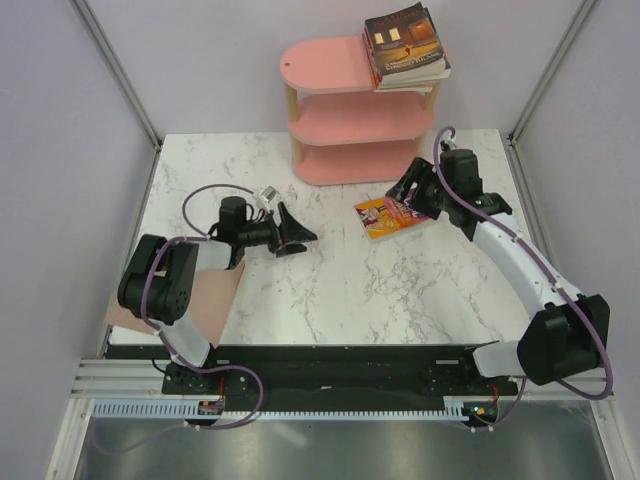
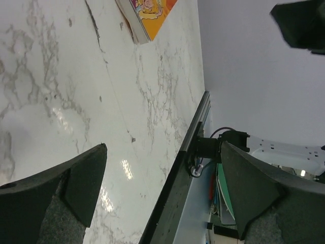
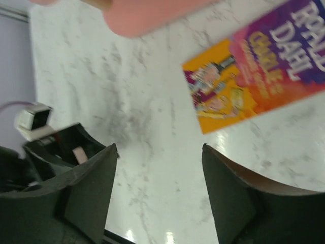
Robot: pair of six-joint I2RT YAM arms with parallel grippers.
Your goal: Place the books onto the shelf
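Purple-yellow book lies flat toward the table's far right corner; my right gripper, parted and empty, may only shove it.

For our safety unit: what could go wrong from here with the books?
The uneven stack of dark-covered paperbacks sits at the right end of the pink three-tier shelf; a nudge might tip it off. The purple-and-yellow Roald Dahl paperback lies flat on the white marble table, so the open right gripper may push it instead of lifting it.
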